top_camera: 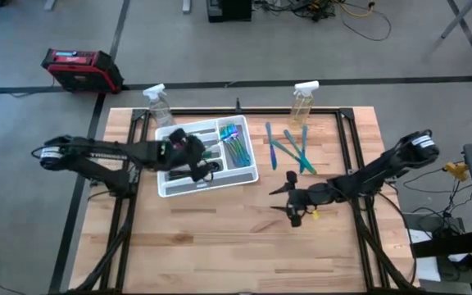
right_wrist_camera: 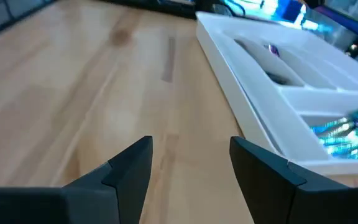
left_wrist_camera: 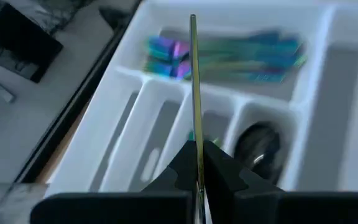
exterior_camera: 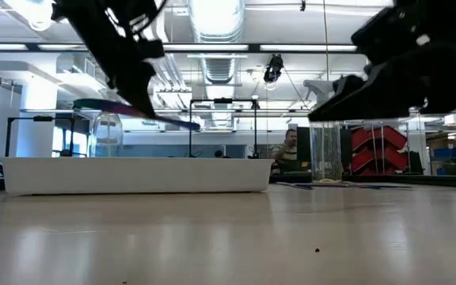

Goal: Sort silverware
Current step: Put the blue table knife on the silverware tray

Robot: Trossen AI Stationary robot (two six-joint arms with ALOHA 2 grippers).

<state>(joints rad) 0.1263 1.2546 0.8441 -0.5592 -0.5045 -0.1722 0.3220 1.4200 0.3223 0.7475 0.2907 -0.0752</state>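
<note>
The job looks partly done. A white tray (top_camera: 248, 174) sits on the worktop (top_camera: 220, 246). One slot already holds a bunch of shiny blue and purple silverware (top_camera: 233, 141). Something dark lies in another slot (left_wrist_camera: 258, 142).

The left pincer (left_wrist_camera: 197, 165) hangs over the tray. It is pinched shut on a thin utensil (left_wrist_camera: 194, 81), seen edge-on, that points across the slots. It is up in the air, not yet in a slot.

A few teal pieces (top_camera: 289, 147) lie loose on the wood beside the tray, so more sorting is left.

The right pincer (right_wrist_camera: 191, 162) hovers over bare wood near the tray, half open and holding nothing.
</note>
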